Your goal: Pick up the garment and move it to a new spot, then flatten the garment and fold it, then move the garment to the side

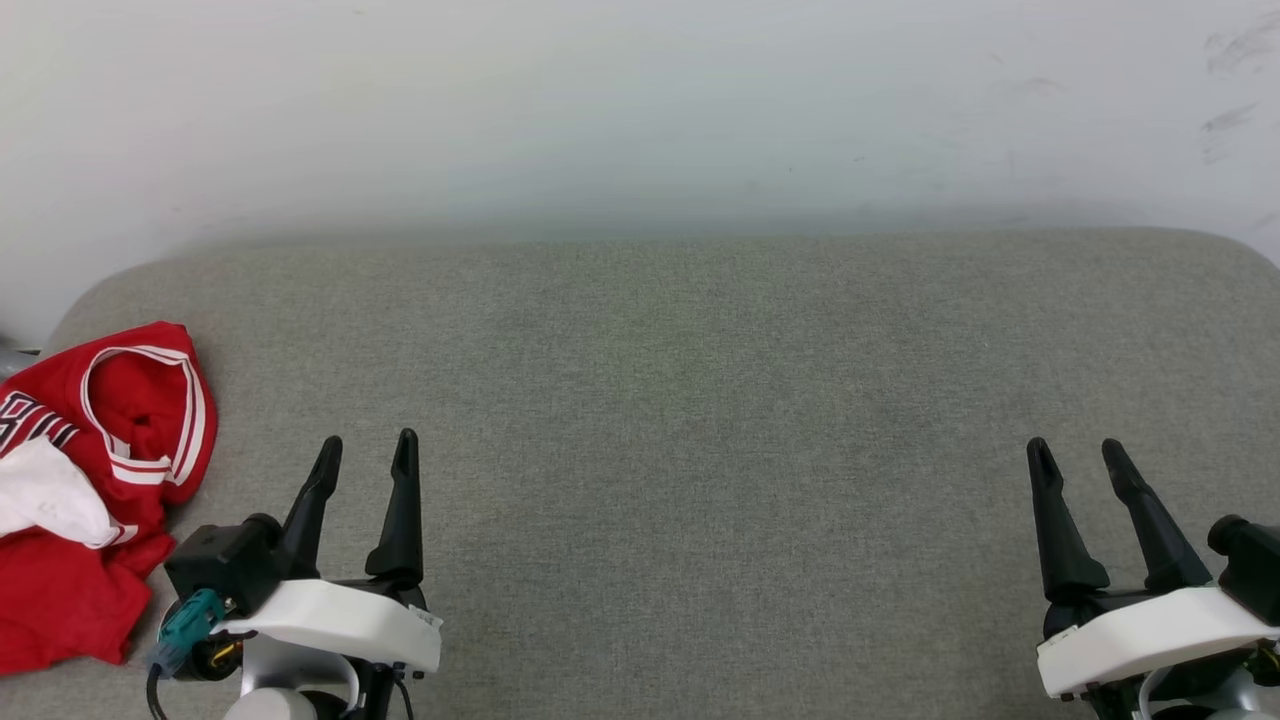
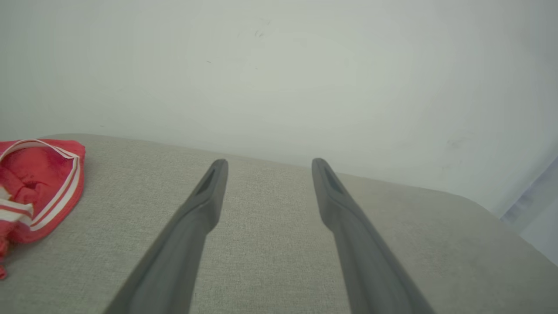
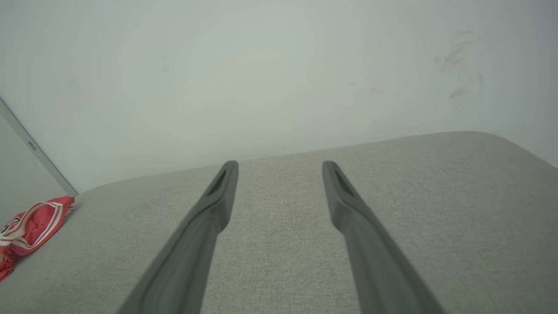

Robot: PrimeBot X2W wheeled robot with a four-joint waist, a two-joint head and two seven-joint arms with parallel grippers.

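The garment [image 1: 95,470] is lying crumpled, apparently awaiting pickup, at the grey cushion's [image 1: 700,400] left end, while the left gripper [image 1: 370,437] and right gripper [image 1: 1075,443] are hovering parted, holding nothing.

- The jersey [image 1: 100,560] lies bunched on the padded bench [image 1: 700,400], at its far left end, near the rounded back corner.
- The left gripper [image 1: 368,442] is over the near-left part of the bench, just to the right of the jersey and apart from it. Its fingers point toward the wall [image 1: 640,100].
- The right gripper [image 1: 1077,446] is over the near-right part of the bench, well apart from the left gripper and farther still from the jersey. Its fingers also point toward the wall.
- The wall stands directly behind the bench, along the whole of its back edge.
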